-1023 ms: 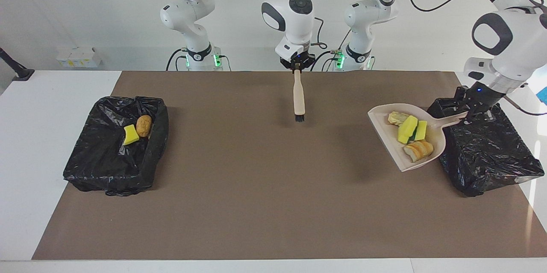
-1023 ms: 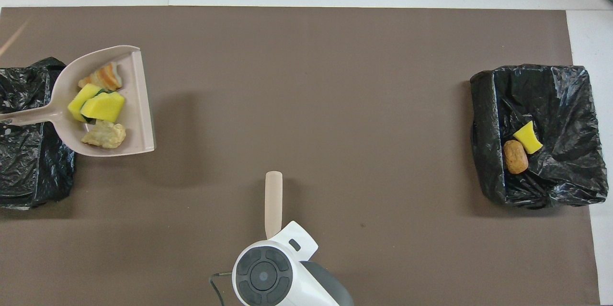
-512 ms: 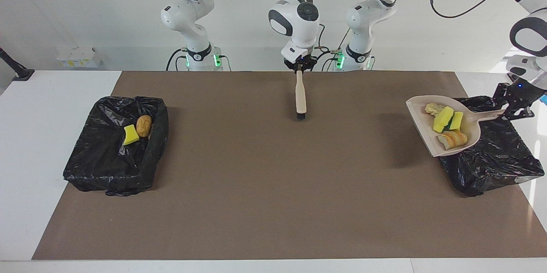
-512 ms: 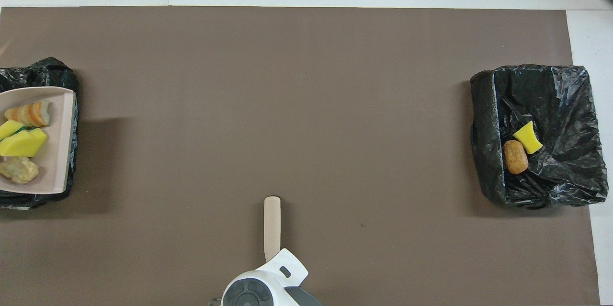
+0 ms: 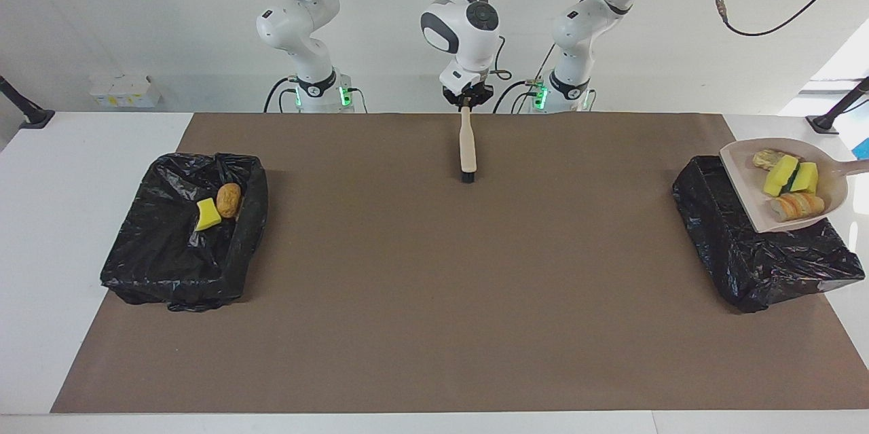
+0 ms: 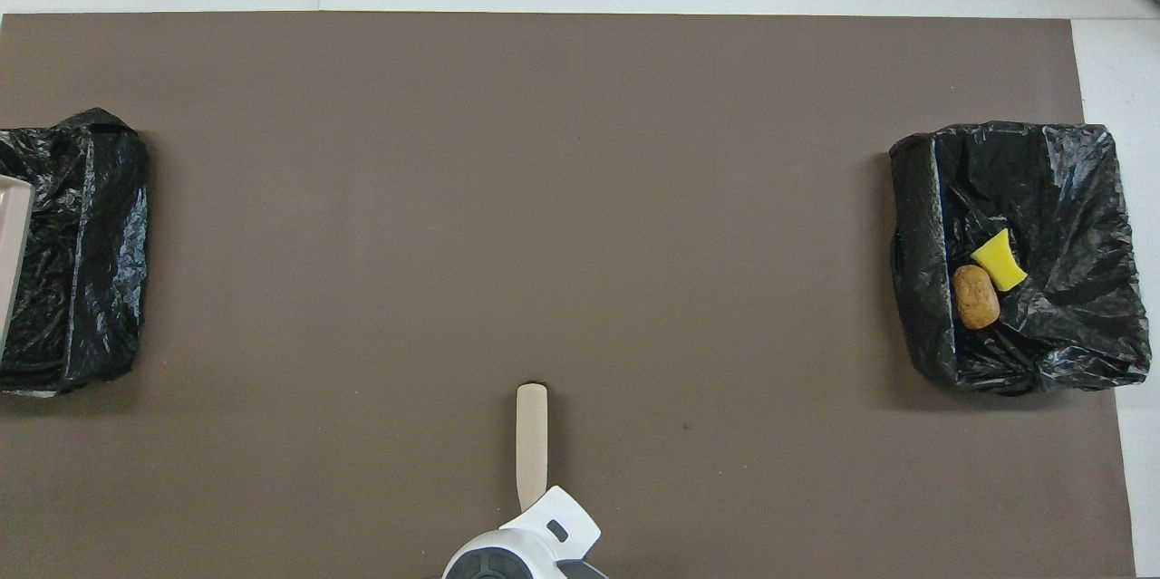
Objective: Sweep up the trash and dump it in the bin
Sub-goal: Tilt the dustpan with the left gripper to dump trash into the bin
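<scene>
**Loaded dustpan over the bin at the left arm's end; brush held at mid-bench**

The left end effector is out of both views; only the dustpan's handle runs off the frame toward it. By its closure it is shut, presumably on that handle, though the grip itself cannot be seen. The beige dustpan (image 5: pixel 747 179) hangs above the black-lined bin (image 5: pixel 760 250) at the left arm's end of the bench (image 5: pixel 407 325), its mouth pointing toward the bench's middle. In the overhead view only a sliver of the pan shows at the frame edge.

Trash in the pan: a pale lump (image 5: pixel 766 158) nearest the robots, two yellow sponge chunks (image 5: pixel 791 176) side by side in the middle, and a striped tan-orange roll (image 5: pixel 796 206) farthest from the robots. All four pieces rest on the pan floor, close to the handle end, hence close to the unseen left end effector.

The right end effector (image 5: pixel 466 102) is closed on the top of the brush (image 5: pixel 467 149), over the bench's edge nearest the robots, about midway along it. The brush hangs with its dark bristles down.

The second bin (image 5: pixel 163 264), at the right arm's end of the bench, contains a yellow sponge piece (image 5: pixel 207 214) and a brown roll (image 5: pixel 229 199), touching each other, well apart from both end effectors.
</scene>
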Robot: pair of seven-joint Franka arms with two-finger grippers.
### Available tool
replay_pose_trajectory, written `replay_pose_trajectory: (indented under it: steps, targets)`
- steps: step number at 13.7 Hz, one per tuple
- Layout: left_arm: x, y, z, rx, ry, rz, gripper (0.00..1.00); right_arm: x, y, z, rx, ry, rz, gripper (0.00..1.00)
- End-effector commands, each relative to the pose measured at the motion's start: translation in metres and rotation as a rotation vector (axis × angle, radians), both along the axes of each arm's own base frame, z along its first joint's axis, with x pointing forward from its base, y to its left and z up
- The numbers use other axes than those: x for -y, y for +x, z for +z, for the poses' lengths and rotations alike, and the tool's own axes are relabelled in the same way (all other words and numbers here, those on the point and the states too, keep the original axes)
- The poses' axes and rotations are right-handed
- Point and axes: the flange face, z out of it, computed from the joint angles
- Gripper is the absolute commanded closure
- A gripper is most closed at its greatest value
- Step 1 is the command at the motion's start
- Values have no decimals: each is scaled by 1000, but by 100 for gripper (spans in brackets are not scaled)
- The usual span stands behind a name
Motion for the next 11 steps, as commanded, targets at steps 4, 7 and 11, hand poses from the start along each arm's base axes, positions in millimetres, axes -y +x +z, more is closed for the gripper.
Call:
replay_pose_trajectory:
  steps: [4,7,11]
  targets:
    - [32,23,-1,-30,315,18,100,1,37,4,17,54,-98,54]
    - [70,20,-4,-28,475,66,100,-3,61,16,29,78,-139,38]
    - [93,17,15,-40,675,21,100,47,103,78,76,120,-232,6]
